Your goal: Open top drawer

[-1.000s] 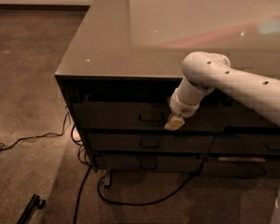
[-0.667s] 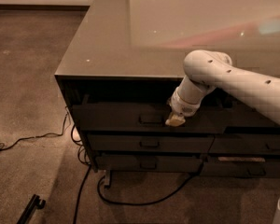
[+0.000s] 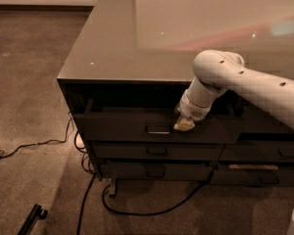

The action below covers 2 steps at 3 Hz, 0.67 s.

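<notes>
Now I see the gripper [image 3: 184, 125] at the top drawer [image 3: 117, 127], just right of its handle [image 3: 158, 129]; its grip I cannot tell.

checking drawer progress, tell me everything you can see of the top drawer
The top drawer is a wide, dark grey-brown front with a small loop handle mid-front. It stands pulled partly out under the countertop, above two shallower drawers. The gripper sits at its upper edge, just right of the handle.
</notes>
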### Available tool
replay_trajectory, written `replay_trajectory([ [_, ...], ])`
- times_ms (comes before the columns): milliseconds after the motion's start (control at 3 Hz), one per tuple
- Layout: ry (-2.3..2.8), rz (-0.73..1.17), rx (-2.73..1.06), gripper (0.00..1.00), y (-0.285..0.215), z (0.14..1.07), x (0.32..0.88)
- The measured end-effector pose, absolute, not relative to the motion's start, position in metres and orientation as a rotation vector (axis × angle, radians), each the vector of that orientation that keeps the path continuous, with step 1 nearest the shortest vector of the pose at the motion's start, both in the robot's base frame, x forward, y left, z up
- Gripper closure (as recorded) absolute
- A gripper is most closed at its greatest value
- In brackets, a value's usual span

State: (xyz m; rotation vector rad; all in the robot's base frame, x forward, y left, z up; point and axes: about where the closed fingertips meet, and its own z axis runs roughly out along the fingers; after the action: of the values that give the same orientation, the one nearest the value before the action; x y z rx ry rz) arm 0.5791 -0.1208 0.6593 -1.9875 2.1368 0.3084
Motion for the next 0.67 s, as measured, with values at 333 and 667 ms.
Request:
replay_trajectory([
  [333, 2.137, 0.308, -1.988, 0.39, -0.1208, 0.6593, 0.5791],
  [667, 2.137, 0.308, -1.988, 0.16, -0.1207, 0.6593, 0.5791],
])
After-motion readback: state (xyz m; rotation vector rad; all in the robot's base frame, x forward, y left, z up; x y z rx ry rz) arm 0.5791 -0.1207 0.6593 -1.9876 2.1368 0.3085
